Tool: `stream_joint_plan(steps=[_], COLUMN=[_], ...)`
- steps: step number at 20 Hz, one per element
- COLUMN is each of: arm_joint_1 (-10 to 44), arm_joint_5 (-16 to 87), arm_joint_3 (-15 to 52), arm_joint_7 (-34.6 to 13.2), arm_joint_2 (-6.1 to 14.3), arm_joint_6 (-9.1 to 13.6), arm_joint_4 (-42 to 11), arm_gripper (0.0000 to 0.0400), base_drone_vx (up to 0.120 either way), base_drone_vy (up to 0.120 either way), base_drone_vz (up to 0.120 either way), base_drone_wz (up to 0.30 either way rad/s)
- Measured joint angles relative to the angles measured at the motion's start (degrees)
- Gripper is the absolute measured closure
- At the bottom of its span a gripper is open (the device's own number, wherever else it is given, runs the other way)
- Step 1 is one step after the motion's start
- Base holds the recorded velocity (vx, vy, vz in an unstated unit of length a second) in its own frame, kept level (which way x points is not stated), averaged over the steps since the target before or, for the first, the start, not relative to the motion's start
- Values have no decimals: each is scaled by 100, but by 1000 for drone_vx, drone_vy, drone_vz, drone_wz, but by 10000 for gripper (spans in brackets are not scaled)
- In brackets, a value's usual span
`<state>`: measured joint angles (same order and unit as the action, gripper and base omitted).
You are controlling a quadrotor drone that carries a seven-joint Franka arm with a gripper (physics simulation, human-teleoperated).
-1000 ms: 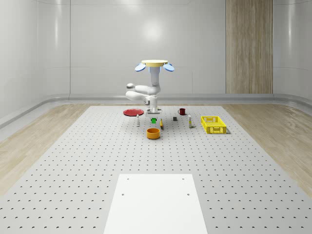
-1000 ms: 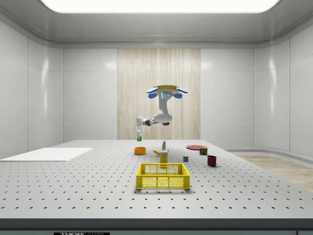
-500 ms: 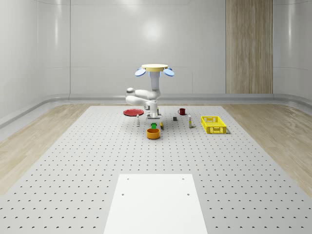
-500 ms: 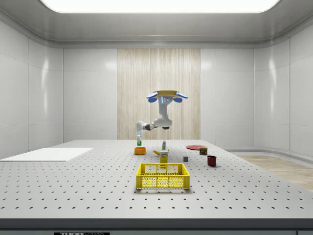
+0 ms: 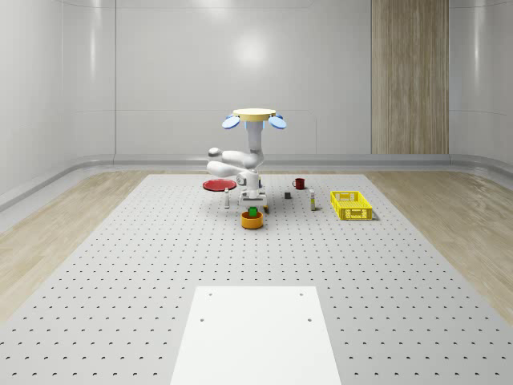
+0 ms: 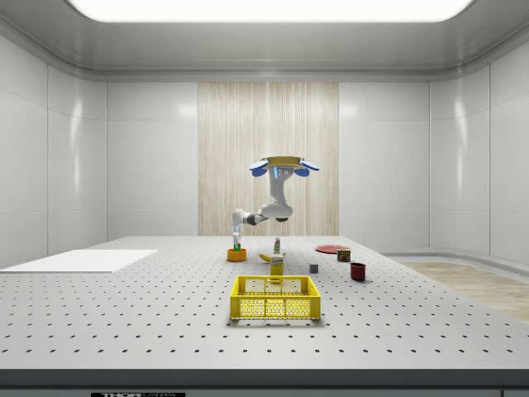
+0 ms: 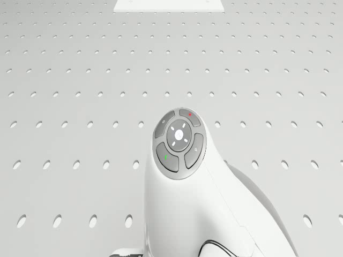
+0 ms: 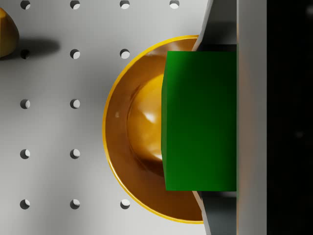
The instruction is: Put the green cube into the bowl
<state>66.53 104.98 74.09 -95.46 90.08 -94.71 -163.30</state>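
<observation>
The drone (image 5: 253, 117) hovers above the perforated table, just behind the orange bowl (image 5: 252, 220). Its white arm reaches down and forward. The gripper (image 5: 253, 206) is shut on the green cube (image 5: 253, 212), which hangs right over the bowl's mouth. From the side, the gripper (image 6: 238, 239) holds the cube (image 6: 238, 246) just above the bowl (image 6: 237, 255). In the wrist view the green cube (image 8: 200, 122) rests against a grey finger (image 8: 252, 117) and covers part of the bowl (image 8: 129, 127) beneath it.
A red plate (image 5: 218, 184), a red mug (image 5: 299, 183), a small dark block (image 5: 288, 195), two small bottles (image 5: 227, 200) and a yellow crate (image 5: 351, 205) stand around the bowl. A white pad (image 5: 256, 333) lies at the table's near end.
The drone has sunk a little. The gripper carried the green cube from higher above the bowl down to just over its mouth.
</observation>
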Motion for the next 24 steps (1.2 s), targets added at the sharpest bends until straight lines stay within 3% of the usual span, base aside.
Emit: stream_joint_plan(steps=[11, 16, 24], arm_joint_1=[156, 162, 37], arm_joint_5=[733, 832, 455], arm_joint_3=[-765, -853, -428], arm_joint_7=[42, 24, 28], arm_joint_2=[-56, -100, -134], arm_joint_6=[-242, -235, -15], arm_joint_4=[239, 269, 106], arm_gripper=[149, 46, 6], base_drone_vx=[0, 0, 0], base_drone_vy=[0, 0, 0], base_drone_vz=[0, 0, 0], base_drone_wz=[0, 0, 0])
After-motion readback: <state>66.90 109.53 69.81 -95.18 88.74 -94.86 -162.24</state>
